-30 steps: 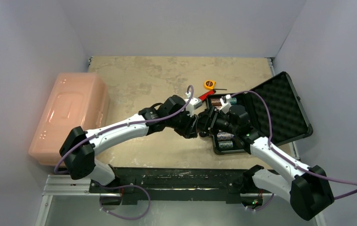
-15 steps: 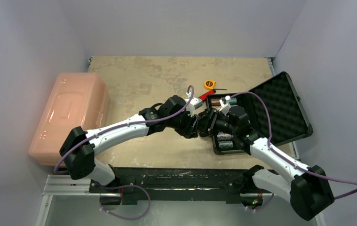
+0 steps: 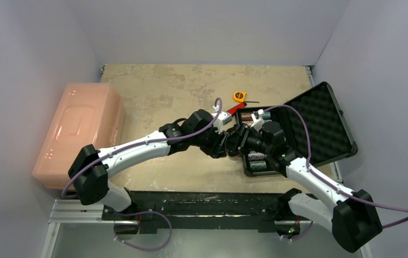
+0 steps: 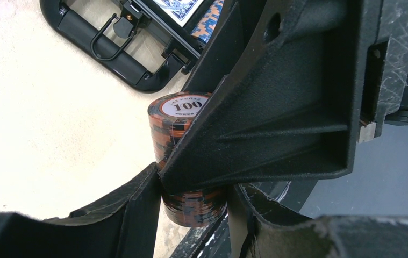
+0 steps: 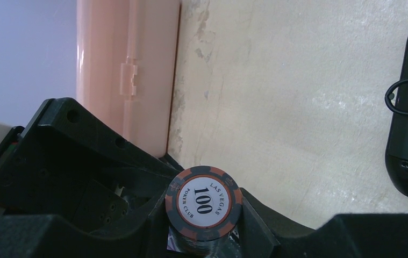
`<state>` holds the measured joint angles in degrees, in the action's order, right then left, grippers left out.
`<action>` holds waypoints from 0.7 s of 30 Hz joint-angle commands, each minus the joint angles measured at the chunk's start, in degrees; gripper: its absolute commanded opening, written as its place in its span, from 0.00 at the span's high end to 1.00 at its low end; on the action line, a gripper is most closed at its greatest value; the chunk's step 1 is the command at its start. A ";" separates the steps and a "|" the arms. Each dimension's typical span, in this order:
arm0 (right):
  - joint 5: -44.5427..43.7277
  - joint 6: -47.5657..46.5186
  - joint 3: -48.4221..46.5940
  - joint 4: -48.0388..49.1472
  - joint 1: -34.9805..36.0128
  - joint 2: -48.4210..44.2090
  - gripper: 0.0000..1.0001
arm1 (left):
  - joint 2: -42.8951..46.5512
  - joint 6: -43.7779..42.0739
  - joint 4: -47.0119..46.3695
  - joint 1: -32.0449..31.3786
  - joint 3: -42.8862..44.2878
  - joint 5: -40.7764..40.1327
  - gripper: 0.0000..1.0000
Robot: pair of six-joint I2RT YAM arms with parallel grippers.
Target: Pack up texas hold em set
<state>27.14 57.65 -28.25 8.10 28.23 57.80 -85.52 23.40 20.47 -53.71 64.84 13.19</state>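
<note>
While the left gripper (image 4: 193, 208) clamps the 100-chip roll (image 4: 170, 126) and the right gripper (image 5: 204, 236) flanks it, grip unclear, confirm a square right hold before releasing.

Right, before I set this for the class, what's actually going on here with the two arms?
The two arms meet beside the open black case. The left gripper is clamped on a stack of orange-and-black poker chips marked 100. The right gripper has its fingers either side of the same stack, though a firm grip can't be confirmed. It looks like a handover toward the case.
</note>
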 commanded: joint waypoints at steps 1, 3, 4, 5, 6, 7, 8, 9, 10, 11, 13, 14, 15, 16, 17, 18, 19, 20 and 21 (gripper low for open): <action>-0.50 -1.61 -0.94 -1.60 0.25 -1.99 1.00 | 2.75 0.26 -5.35 -0.09 1.82 -1.29 0.57; -1.11 -1.93 -1.61 -2.63 0.24 -2.55 1.00 | 3.62 -0.08 -5.38 -0.18 0.98 -1.76 0.42; -1.43 -2.11 -1.89 -3.17 0.23 -2.79 1.00 | 4.15 -0.22 -5.38 -0.12 0.46 -2.03 0.34; -1.85 -2.37 -2.36 -3.80 0.25 -3.00 1.00 | 4.66 -0.39 -5.36 -0.11 0.08 -2.38 0.28; -2.23 -2.63 -2.71 -4.40 0.20 -3.20 1.00 | 5.26 -0.50 -5.35 -0.16 -0.37 -2.64 0.22; -2.52 -2.77 -3.03 -4.94 0.24 -3.28 1.00 | 5.84 -0.54 -5.24 -0.14 -0.75 -3.05 0.18; -2.79 -2.94 -3.33 -5.42 0.24 -3.38 1.00 | 6.41 -0.55 -5.11 -0.12 -1.03 -3.28 0.16; -3.05 -3.12 -3.69 -5.73 0.24 -3.47 1.00 | 7.13 -0.61 -4.86 -0.15 -1.18 -3.52 0.14; -3.36 -3.36 -4.05 -6.06 0.24 -3.48 1.00 | 7.57 -0.71 -4.16 -0.14 -1.20 -3.79 0.13; -3.59 -3.60 -4.36 -6.52 0.17 -3.48 1.00 | 8.04 -0.90 -3.26 -0.20 -1.13 -4.17 0.12; -4.28 -4.27 -5.18 -7.72 0.17 -3.53 1.00 | 9.34 -1.18 -1.68 -0.16 -1.11 -5.36 0.11; -4.67 -4.56 -5.55 -7.90 0.22 -3.57 1.00 | 10.24 -1.26 -1.06 -0.16 -1.38 -5.89 0.11; -5.07 -4.82 -5.92 -8.93 0.19 -3.65 1.00 | 11.15 -1.60 -0.30 -0.16 -1.93 -6.41 0.11; -5.36 -5.09 -6.23 -9.90 0.22 -3.78 1.00 | 12.08 -1.70 0.53 -0.16 -2.24 -7.26 0.11; -5.71 -5.36 -6.55 -10.48 0.19 -3.87 1.00 | 13.11 -1.77 1.59 -0.16 -2.46 -8.50 0.12; -6.08 -5.69 -6.82 -11.14 0.22 -3.98 1.00 | 14.11 -1.96 2.92 -0.14 -2.50 -9.61 0.12; -6.53 -5.97 -7.07 -11.76 0.17 -4.15 1.00 | 15.25 -2.17 4.32 -0.18 -2.52 -10.61 0.13; -7.01 -6.26 -7.34 -12.31 0.15 -4.30 1.00 | 16.43 -2.21 5.52 -0.18 -2.52 -11.64 0.14; -7.54 -6.57 -7.57 -12.92 0.14 -4.48 1.00 | 17.49 -2.22 6.65 -0.17 -2.52 -12.51 0.15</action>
<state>21.56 52.77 -31.46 -4.93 28.23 55.68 -73.17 22.83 22.65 -53.78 62.65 5.82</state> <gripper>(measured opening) 0.471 0.869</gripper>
